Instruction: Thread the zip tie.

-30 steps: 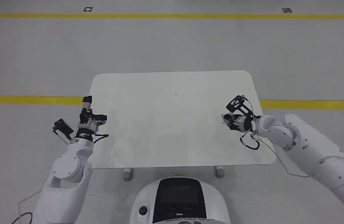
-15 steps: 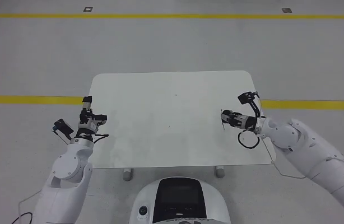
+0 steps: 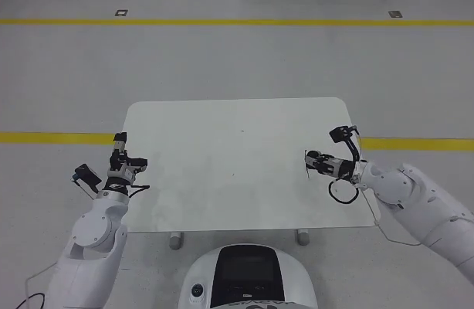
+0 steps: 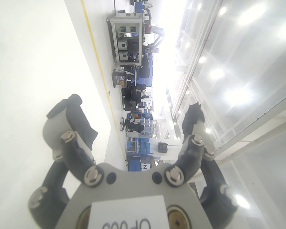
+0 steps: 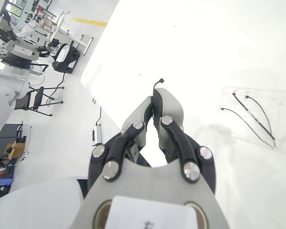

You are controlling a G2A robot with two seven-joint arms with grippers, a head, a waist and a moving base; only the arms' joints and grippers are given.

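The right tool (image 5: 153, 96) is closed on a zip tie (image 5: 160, 81), whose head is seen just beyond its tip; the thin strap sticks out on both sides of the grip. Beside this tool, three spare zip ties (image 5: 253, 117) are laid on a clear sheet (image 5: 280, 106) on the desk (image 3: 221, 154). Well apart, across the desk, the left tool (image 4: 133, 103) is held open and empty. For threading, the tail should be taken by the left tool and fed squarely into the steadied head.
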